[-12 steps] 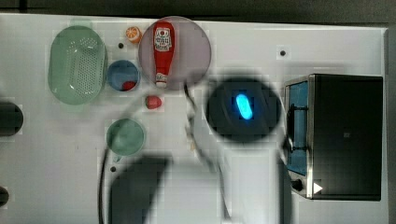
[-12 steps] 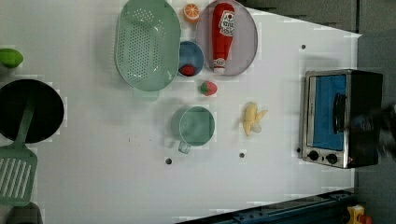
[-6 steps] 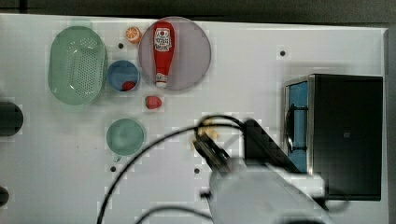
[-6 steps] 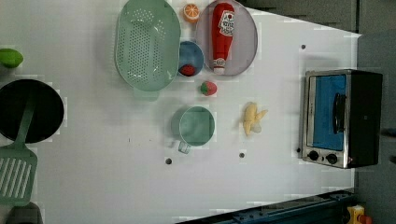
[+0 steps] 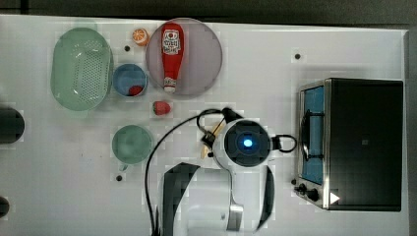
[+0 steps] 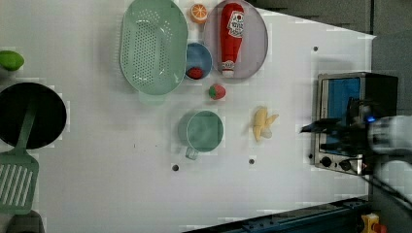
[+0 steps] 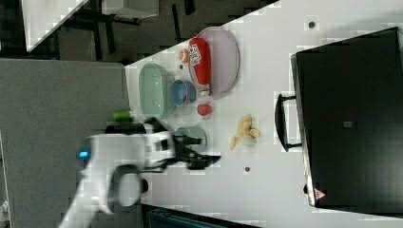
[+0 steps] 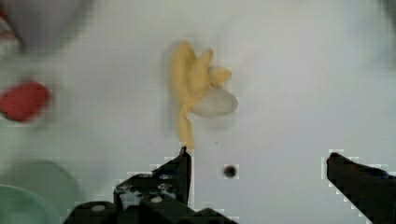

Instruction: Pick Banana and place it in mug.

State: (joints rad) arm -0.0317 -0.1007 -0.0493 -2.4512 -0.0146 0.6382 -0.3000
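Observation:
The banana [image 6: 262, 124], a small pale yellow bunch with a whitish patch, lies on the white table between the mug [image 6: 204, 132] and the toaster oven. In the wrist view the banana [image 8: 194, 88] lies just beyond my gripper [image 8: 259, 161], which is open with nothing between its fingers [image 8: 180, 168]. In the top view my wrist covers most of the banana [image 5: 209, 140], to the right of the green mug [image 5: 132, 144]. In the left view my gripper [image 6: 313, 137] hangs above the table at the banana's right. The right view shows the gripper [image 7: 209, 149] in front of the mug [image 7: 195, 132] and the banana [image 7: 243, 129] lying free.
A strawberry [image 5: 161, 107] lies near the mug. A ketchup bottle [image 5: 171, 54] rests on a round plate [image 5: 206, 54], beside a blue bowl [image 5: 129, 78], a green colander [image 5: 81, 66] and an orange [image 5: 140, 36]. The toaster oven [image 5: 359, 142] stands at the top view's right. A black pan [image 6: 29, 114] and a spatula [image 6: 17, 179] are at the left view's left.
My arm has come down in the top view and now hangs over the banana. It has come into the left view from the right. Banana and mug have not moved.

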